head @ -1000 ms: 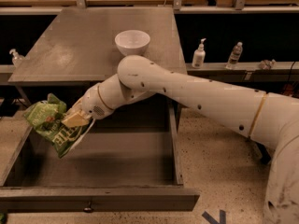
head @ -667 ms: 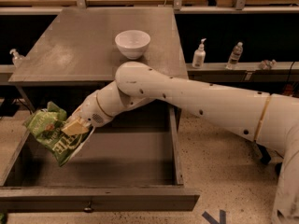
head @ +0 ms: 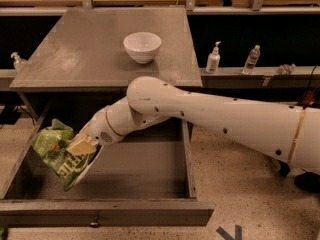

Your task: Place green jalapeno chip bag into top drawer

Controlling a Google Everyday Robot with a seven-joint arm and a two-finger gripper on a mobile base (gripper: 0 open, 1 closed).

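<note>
The claw (head: 83, 146) lets go of the green jalapeno chip bag (head: 55, 156), over the left side of the open top drawer (head: 150, 215). The bag looks light, soft and crinkly. A hard squeeze could crush the chips.

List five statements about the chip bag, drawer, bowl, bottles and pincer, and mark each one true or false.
1. The drawer is pulled open. True.
2. The chip bag sits on the table. False: it hangs over the drawer's end at the left of the picture.
3. The pincer is letting go of the chip bag. True.
4. The bowl is inside the drawer. False: it stands upright on the table.
5. The two bottles stand beside the bowl on the table. False: they stand on a lower ledge, off the table's edge at the right of the picture.
</note>
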